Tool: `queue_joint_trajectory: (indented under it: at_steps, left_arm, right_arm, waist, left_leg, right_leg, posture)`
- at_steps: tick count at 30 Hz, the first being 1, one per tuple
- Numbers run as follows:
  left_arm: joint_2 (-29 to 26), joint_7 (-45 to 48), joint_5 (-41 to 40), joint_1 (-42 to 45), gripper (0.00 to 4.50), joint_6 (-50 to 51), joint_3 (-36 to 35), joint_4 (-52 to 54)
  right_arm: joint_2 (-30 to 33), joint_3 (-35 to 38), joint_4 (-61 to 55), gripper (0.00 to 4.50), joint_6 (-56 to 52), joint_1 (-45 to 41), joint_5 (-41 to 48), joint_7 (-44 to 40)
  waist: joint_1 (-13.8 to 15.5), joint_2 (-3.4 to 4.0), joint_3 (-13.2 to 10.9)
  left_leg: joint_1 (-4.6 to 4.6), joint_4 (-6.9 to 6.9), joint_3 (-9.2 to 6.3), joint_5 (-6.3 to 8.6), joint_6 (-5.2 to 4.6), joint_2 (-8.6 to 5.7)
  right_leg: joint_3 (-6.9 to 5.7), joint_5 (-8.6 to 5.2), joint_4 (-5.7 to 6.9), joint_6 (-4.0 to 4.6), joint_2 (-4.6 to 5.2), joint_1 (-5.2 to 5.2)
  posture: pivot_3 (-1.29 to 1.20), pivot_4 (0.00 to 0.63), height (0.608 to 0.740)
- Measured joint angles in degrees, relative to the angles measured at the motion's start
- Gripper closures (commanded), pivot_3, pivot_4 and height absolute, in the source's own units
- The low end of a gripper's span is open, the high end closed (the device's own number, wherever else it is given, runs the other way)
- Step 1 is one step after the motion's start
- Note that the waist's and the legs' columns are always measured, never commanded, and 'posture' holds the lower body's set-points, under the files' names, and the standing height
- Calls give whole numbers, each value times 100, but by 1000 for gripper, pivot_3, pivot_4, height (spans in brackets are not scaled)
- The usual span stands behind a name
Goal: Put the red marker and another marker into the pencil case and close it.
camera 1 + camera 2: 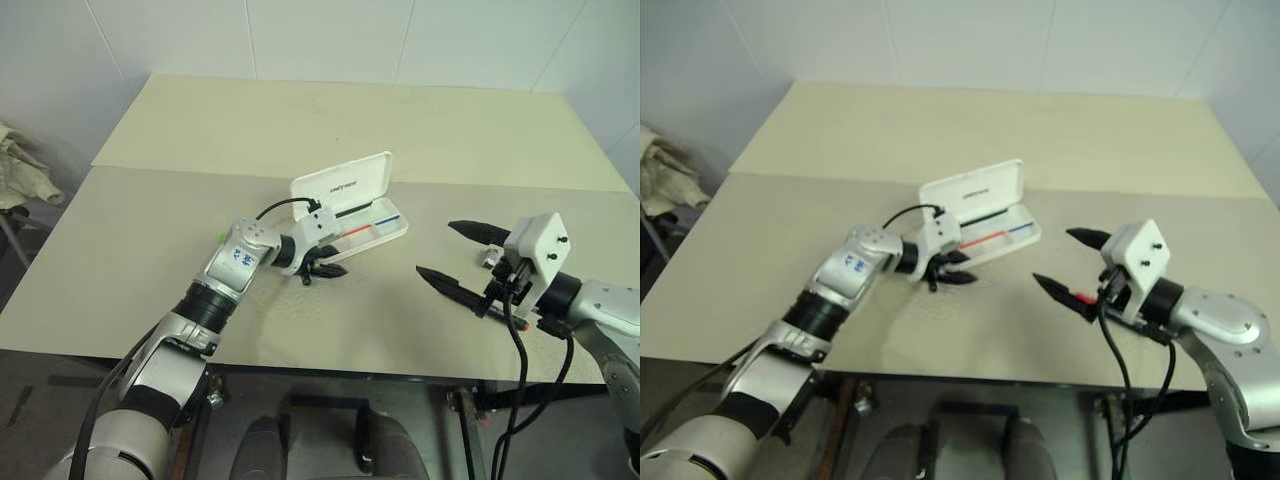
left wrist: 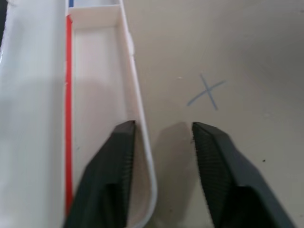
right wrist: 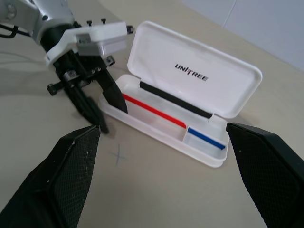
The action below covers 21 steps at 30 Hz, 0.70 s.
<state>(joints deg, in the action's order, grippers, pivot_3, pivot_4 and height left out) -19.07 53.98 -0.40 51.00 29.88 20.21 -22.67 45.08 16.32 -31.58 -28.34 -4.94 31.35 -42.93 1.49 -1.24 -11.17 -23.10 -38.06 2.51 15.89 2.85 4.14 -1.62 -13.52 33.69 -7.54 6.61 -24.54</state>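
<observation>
On table [image 1: 150,230], white pencil case [image 3: 190,85] lid up, w/ red+blue line.

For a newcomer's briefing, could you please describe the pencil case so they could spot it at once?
On the beige table, near its middle, the pencil case lies open beside the left gripper. It is white, hinged, with dark lettering on its raised lid and a red-and-blue line inside.
</observation>
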Motion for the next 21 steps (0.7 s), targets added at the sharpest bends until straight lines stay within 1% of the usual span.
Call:
queue_joint_trajectory:
  at_steps: [1, 3, 8, 17, 21]
  left_arm:
    - [-4, 18, 6, 8, 3710, -1, 0, -9]
    - [-1, 47, 14, 10, 4450, -3, -1, -17]
    - [-27, 138, 37, 20, 4481, -10, 1, -11]
    - [-195, 588, 11, -130, 4481, -266, 67, 232]
    - [-682, 1380, -165, -501, 4481, -658, 141, 874]
  right_arm:
    - [41, 47, 3, 0, -7, 34, 28, -40]
    - [70, 172, 26, 0, -7, 144, 69, -143]
    - [179, 300, 260, 0, 38, 199, 44, -277]
    - [178, 293, 264, 0, 43, 184, 11, -264]
    - [179, 281, 264, 0, 44, 154, 5, -245]
  waist:
    - [0, 0, 0]
    - [1, 0, 0]
    - [-2, 0, 0]
    - [-1, 0, 0]
    - [-31, 1, 0]
  left_leg:
    - [0, 0, 0, 1, -1, 0]
    - [0, 0, 0, 2, -3, 0]
    - [1, 0, 1, 2, -3, 0]
    - [-1, 1, 1, 2, -3, 0]
    - [1, 6, 2, 2, -3, 1]
  right_leg:
    - [0, 0, -1, 0, 0, 1]
    - [0, 0, -1, 0, 0, 1]
    - [0, 0, -1, 0, 0, 1]
    - [0, -1, -2, 1, 0, 0]
    - [0, -5, 4, 8, -2, -5]
  posture:
    - [0, 150, 740]
    - [0, 150, 740]
    - [0, 150, 740]
    - [0, 150, 740]
    - [0, 150, 740]
